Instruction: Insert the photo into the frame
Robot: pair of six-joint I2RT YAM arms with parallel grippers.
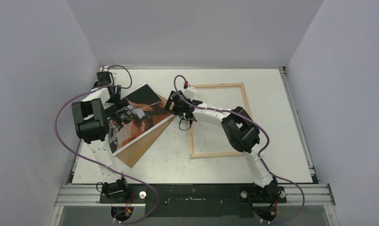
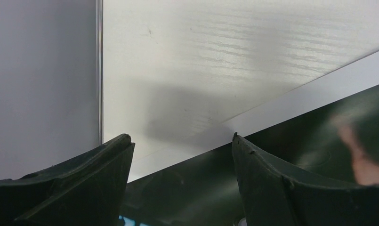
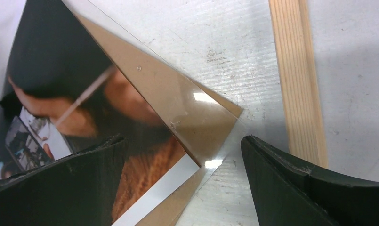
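Nearest the bases, the brown backing panel (image 1: pixel 138 153) is poking a corner out from under the photo (image 1: pixel 135 117), which is lying face up on the table's (image 1: pixel 178 165) left half, just beside the frame (image 1: pixel 215 154), not touching. The right gripper (image 3: pixel 182 141) is hovering, jaws wide apart, over a clear sheet (image 3: pixel 197 117) at the panel's corner, its arm crossing the frame's left slat. Farther back, the left gripper (image 2: pixel 182 141) is gaping over the photo's far edge.
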